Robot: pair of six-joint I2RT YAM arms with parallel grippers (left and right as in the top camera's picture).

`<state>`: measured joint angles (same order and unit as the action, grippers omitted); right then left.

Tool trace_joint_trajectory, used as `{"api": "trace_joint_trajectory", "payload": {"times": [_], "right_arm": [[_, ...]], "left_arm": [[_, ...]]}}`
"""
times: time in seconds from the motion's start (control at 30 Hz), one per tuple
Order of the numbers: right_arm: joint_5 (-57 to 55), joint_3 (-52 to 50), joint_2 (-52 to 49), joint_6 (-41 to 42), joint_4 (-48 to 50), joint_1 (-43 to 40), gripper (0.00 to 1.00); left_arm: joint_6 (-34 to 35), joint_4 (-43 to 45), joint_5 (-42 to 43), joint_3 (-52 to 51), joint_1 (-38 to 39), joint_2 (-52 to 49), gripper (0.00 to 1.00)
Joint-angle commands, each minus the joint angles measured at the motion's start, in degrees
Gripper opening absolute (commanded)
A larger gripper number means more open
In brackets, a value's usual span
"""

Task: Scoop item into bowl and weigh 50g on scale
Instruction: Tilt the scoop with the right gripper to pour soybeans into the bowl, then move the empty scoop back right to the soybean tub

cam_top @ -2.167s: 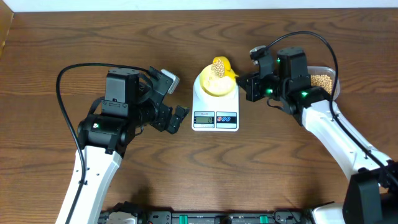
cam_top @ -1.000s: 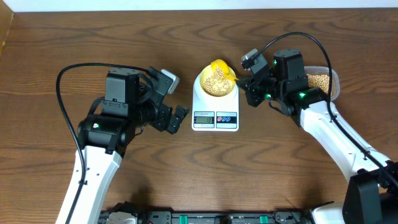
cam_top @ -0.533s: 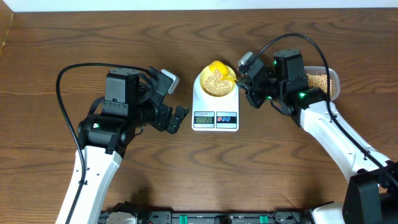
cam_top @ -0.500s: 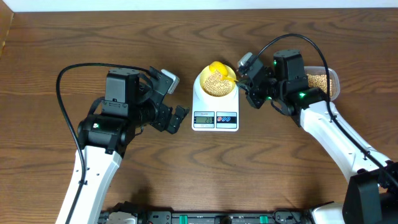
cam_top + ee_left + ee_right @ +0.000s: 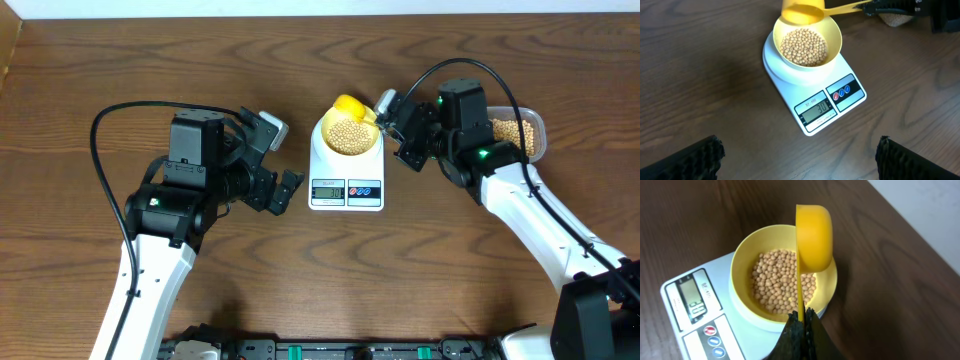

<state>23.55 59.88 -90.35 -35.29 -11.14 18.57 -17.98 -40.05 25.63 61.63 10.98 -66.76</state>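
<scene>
The pale yellow bowl (image 5: 347,131) sits on the white scale (image 5: 346,180) and holds many beige beans (image 5: 348,132). In the left wrist view the bowl (image 5: 835,35) holds the beans (image 5: 804,46), and the scale (image 5: 827,106) display reads about 30. My right gripper (image 5: 396,120) is shut on the handle of the bright yellow scoop (image 5: 349,104), which is tipped on its side over the bowl's far rim, seemingly empty. In the right wrist view the scoop (image 5: 814,237) stands edge-on above the beans (image 5: 782,280), with my jaws (image 5: 802,325) clamped on its handle. My left gripper (image 5: 283,190) is open and empty, left of the scale.
A clear plastic tub (image 5: 520,130) with more beans stands at the far right, behind the right arm. Black cables loop over both arms. The table's near edge carries a black rail (image 5: 330,350).
The right gripper has rolled the scoop over, and the beans have poured from it into the bowl. The scoop has shifted slightly farther back. The left arm has not moved.
</scene>
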Motion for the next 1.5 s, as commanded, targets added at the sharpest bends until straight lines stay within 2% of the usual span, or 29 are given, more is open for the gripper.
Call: {"api": "trace_joint_trajectory", "payload": {"times": [0.0,0.13,0.23,0.37,0.5,0.63,0.87,1.0,1.13,1.3,1.4,1.47], "right_arm": [[-1.1,0.8,2.5,-2.2,0.4,1.1,0.01],[-1.2,0.8,3.7,-2.3,0.7,2.1,0.01],[-1.1,0.8,4.0,1.0,0.6,2.2,0.01],[-1.1,0.8,4.0,14.8,0.7,2.1,0.01],[-1.0,0.8,5.2,34.7,1.0,1.6,0.01],[-0.9,0.8,8.6,43.3,1.3,-0.4,0.01],[-1.4,0.8,18.8,43.6,0.1,-8.6,0.01],[-8.7,0.8,22.3,45.6,-6.6,-13.5,0.01],[-19.0,0.8,22.9,45.5,-15.8,-17.5,0.01],[-33.3,0.6,22.6,45.5,-20.6,-21.0,0.01],[-36.7,-0.1,21.8,45.5,-21.7,-22.7,0.01],[-34.5,-1.0,20.5,45.5,-22.1,-23.6,0.01]], "left_arm": [[0.3,0.0,0.7,0.3,0.0,-0.2,1.00],[0.3,0.0,0.7,0.3,0.0,-0.2,1.00],[0.3,0.0,0.7,0.3,0.0,-0.2,1.00],[0.3,0.0,0.7,0.3,0.0,-0.2,1.00],[0.3,0.0,0.7,0.3,0.0,-0.2,1.00],[0.3,0.0,0.7,0.3,0.0,-0.2,1.00],[0.3,0.0,0.7,0.3,0.0,-0.2,1.00],[0.3,0.0,0.7,0.3,0.0,-0.2,1.00],[0.3,0.0,0.7,0.3,0.0,-0.2,1.00],[0.3,0.0,0.7,0.3,0.0,-0.2,1.00],[0.3,0.0,0.7,0.3,0.0,-0.2,1.00],[0.3,0.0,0.7,0.3,0.0,-0.2,1.00]]}}
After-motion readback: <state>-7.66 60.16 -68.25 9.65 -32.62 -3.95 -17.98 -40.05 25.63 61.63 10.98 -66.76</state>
